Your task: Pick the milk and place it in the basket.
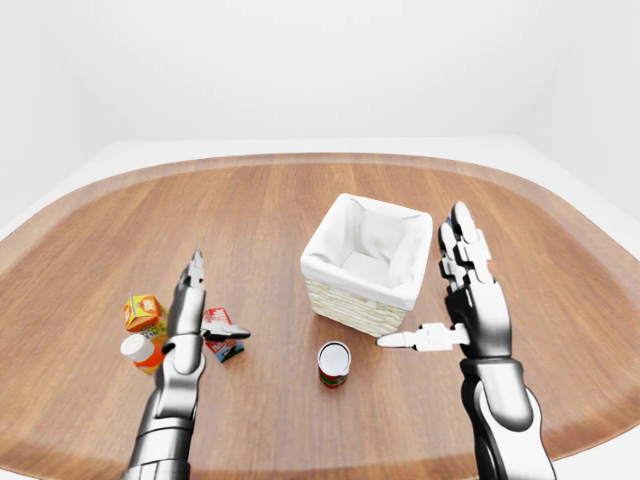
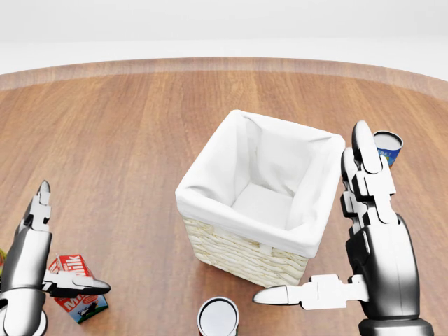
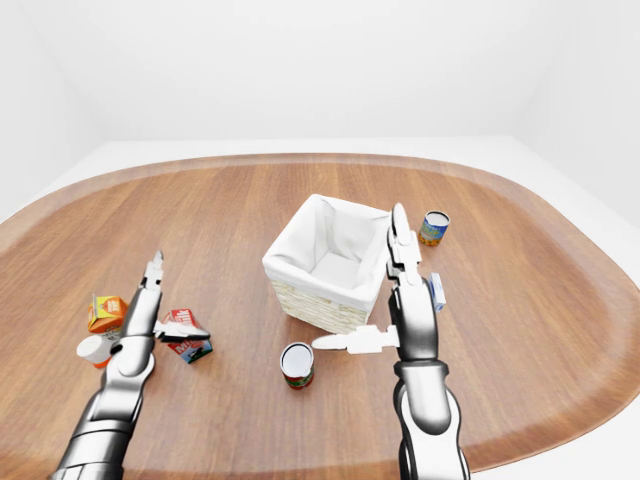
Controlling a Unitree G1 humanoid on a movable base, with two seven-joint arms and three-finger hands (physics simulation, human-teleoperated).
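Observation:
The milk point(image 2: 75, 290) is a small red carton with a blue base, lying on the wooden table point(image 2: 126, 140) at the lower left of the head view. My left hand point(image 2: 68, 241) is open, its fingers pointing up just left of the carton and its thumb lying across the carton's top. The basket point(image 2: 217, 245), wicker with a white cloth lining, stands in the middle and holds nothing. My right hand point(image 2: 315, 224) is open at the basket's right side, fingers upright and thumb pointing left below its corner.
A can with an open top point(image 2: 218, 316) stands below the basket. A blue can point(image 2: 387, 147) sits behind my right hand. An orange carton point(image 1: 143, 312) and a white bottle point(image 1: 140, 350) lie left of the milk. A small blue-and-white box point(image 3: 436, 291) lies right of the basket.

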